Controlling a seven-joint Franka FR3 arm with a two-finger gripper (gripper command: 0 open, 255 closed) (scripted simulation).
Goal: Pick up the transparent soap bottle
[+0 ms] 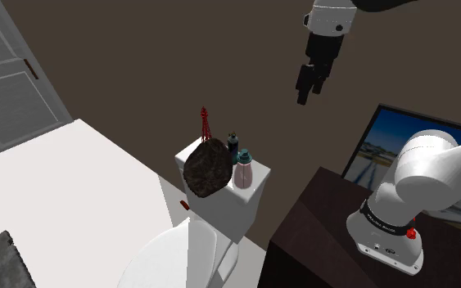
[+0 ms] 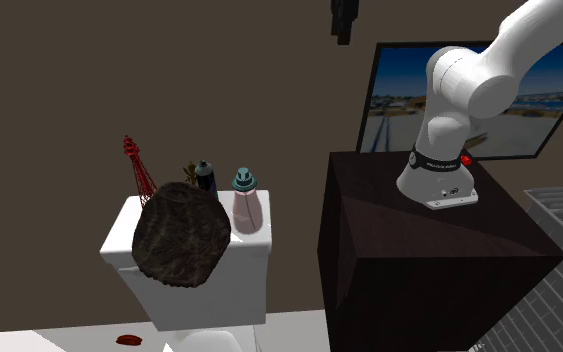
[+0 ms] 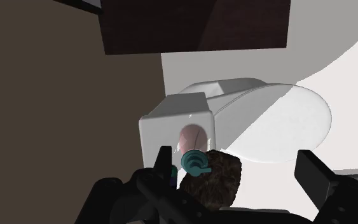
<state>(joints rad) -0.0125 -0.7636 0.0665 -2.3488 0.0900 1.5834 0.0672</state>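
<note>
Up high, the black gripper (image 1: 306, 87) hangs with its fingers spread wide and nothing between them. Well below it, the pinkish see-through soap bottle (image 1: 242, 172) with a teal pump stands on the white toilet tank (image 1: 238, 209), just beside a dark lumpy rock (image 1: 206, 170). A small dark bottle (image 1: 232, 146) and a red tower (image 1: 205, 124) stand behind.
</note>
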